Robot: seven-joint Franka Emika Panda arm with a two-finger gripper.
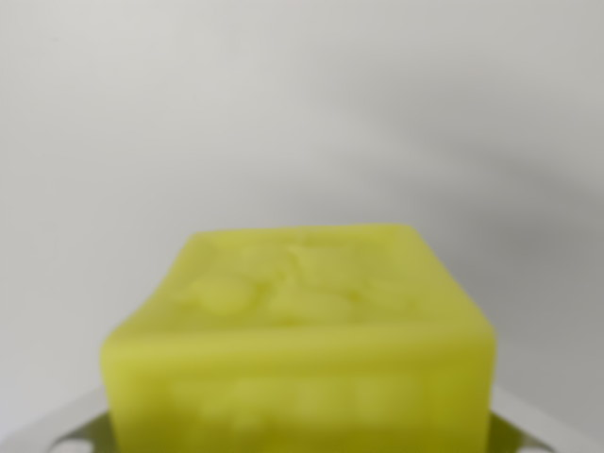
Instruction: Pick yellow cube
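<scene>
The soft-looking, blurry yellow cube (300, 344) sits very close at the bottom middle of the wrist view on a plain white surface (283, 113), and I cannot tell if the fingers hold it, so squeeze gently and lift straight up.
</scene>
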